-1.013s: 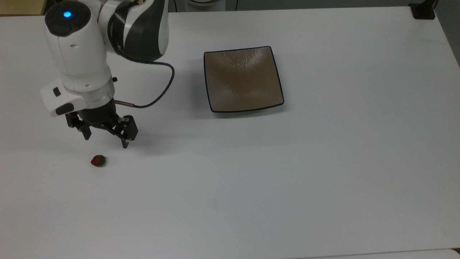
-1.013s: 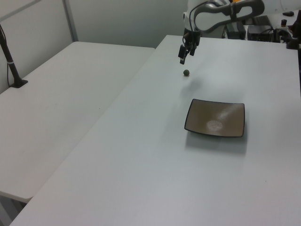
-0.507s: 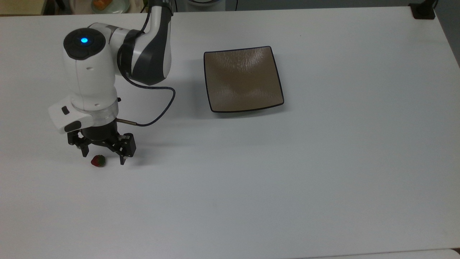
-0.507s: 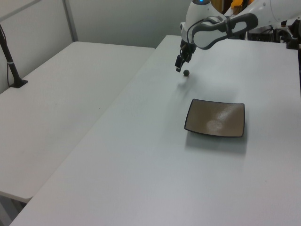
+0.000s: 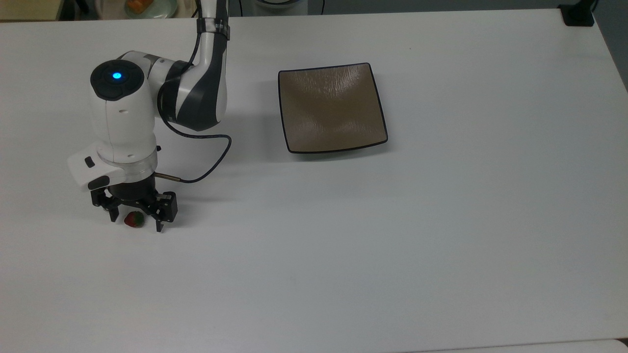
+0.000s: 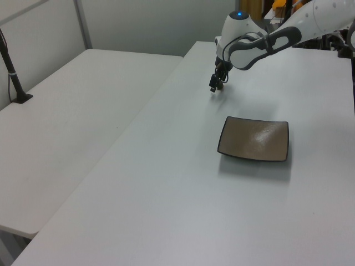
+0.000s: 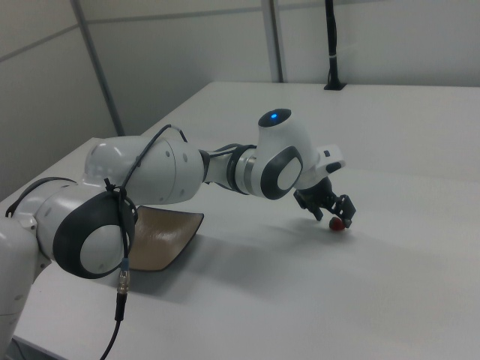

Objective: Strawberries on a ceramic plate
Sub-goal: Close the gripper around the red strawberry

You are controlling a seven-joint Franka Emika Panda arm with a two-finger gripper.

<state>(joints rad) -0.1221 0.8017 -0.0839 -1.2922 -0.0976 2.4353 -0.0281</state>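
White table (image 5: 441, 245) as work surface; second white table (image 6: 72, 116) alongside on the left view's left; grey wall panels behind.

Strawberry (image 5: 134, 219): resting on the table near the top view's lower left, red body with dark green cap. Positioned between the two fingertips of the gripper (image 5: 136, 223). In the right view, visible as a red spot (image 7: 338, 223) just below the black fingers (image 7: 346, 211).

Gripper: lowered to table level, pointing down, fingers spread apart on either side of the strawberry, one at the top view's left of it and one at the top view's right. Contact between fingers and fruit: cannot tell. Not clenched on the strawberry. In the left view, gripper (image 6: 216, 85) low over the table beyond the plate.

Ceramic plate (image 5: 332, 108): square, glossy tan-brown, thin black rim, upturned corners, nothing on it. Well apart from the strawberry, toward the top view's upper right of it.

Arm (image 5: 196, 83): white and dark grey, blue indicator light lit on the wrist housing, thin dark cable (image 5: 216, 157) looping from the wrist.

Round pale plate with orange food (image 5: 147, 7) at the top view's upper edge, behind the table.
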